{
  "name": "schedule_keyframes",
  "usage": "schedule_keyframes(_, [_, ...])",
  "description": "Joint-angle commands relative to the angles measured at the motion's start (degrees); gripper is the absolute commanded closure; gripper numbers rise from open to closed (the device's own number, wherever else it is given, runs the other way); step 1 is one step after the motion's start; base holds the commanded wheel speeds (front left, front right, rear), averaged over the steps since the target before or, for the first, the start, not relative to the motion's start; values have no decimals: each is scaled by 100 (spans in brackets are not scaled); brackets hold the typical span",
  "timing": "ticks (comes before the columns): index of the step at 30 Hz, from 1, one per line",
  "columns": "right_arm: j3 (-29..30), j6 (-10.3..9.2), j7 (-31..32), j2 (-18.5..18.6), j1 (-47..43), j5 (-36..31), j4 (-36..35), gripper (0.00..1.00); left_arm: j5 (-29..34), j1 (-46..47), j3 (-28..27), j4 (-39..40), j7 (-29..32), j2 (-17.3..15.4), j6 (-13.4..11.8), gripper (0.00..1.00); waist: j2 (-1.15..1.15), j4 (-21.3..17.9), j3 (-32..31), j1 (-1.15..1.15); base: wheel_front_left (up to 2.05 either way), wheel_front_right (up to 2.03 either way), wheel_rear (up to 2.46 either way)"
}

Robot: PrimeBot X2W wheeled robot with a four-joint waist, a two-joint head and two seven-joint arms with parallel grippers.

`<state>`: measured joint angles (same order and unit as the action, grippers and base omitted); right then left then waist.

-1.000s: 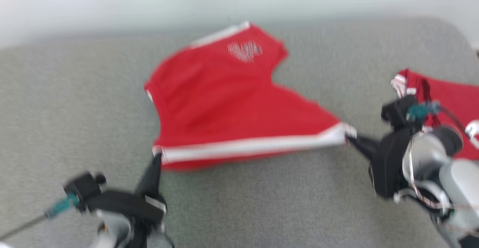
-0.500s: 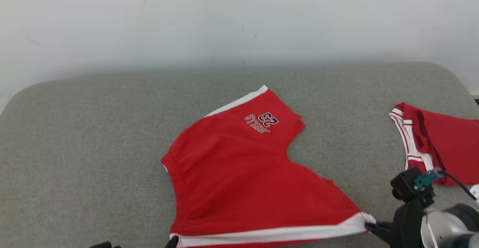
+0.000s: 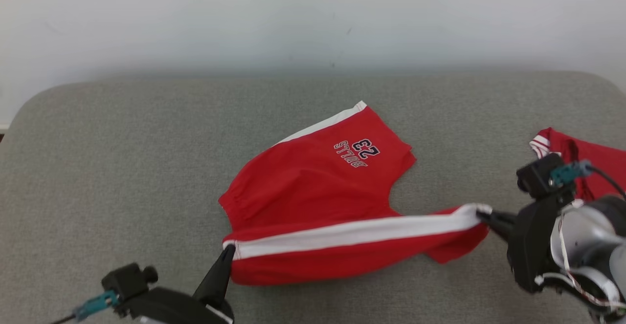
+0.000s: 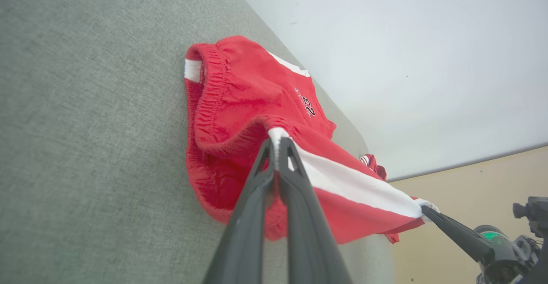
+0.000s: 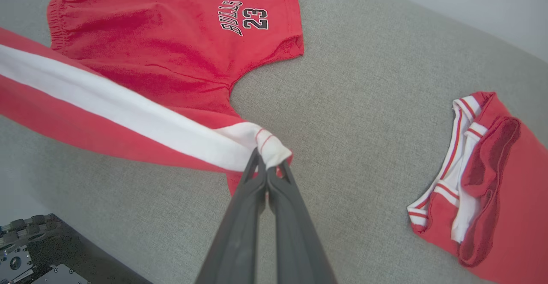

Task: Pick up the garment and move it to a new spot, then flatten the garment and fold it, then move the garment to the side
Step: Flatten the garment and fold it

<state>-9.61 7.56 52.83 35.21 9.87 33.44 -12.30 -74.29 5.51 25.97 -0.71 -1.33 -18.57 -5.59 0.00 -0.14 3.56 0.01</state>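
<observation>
Red white-striped shorts (image 3: 313, 187) stretch between left gripper (image 3: 227, 254) and right gripper (image 3: 484, 215), both clamped on them; grey cushion (image 3: 98, 167) beneath the shorts, white wall (image 3: 293, 16) beyond.

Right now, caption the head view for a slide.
Left gripper and right gripper stretch red shorts by the white stripe over a grey cushion.

L gripper (image 3: 228, 253), R gripper (image 3: 484, 215): long tapered dark-grey fingers (image 5: 239, 232). Teal plug (image 3: 567, 171) + blk cable (image 3: 604, 177) on each cam block (image 3: 535, 178). R forearm (image 3: 582, 233), 4 o'clock: silver, thin wires (image 3: 574, 275).
</observation>
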Motion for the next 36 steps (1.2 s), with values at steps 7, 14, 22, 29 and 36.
schedule_keyframes(7, [-535,-13,-698,175,1374,-295,1055,100,258,917,103,-380,-94,377,117,100,0,396,513,-1,0,0,0])
schedule_keyframes(14, [-1240,-13,-1500,217,2806,-545,2195,100,482,1655,74,-833,-502,800,268,100,0,640,971,-1,0,0,0])
schedule_keyframes(22, [-1821,-13,-2356,141,4090,-763,3286,100,577,2376,16,-1329,-770,1178,305,100,0,866,1473,-1,0,0,0])
schedule_keyframes(29, [-2254,-13,-2946,5,4892,-1044,4219,100,624,2821,22,-1739,-971,1368,303,100,0,1003,1730,-1,0,0,0])
schedule_keyframes(36, [-2559,-13,-3177,-149,5319,-916,4771,100,751,3140,40,-2148,-1142,1451,242,98,0,1062,1851,-1,0,0,0])
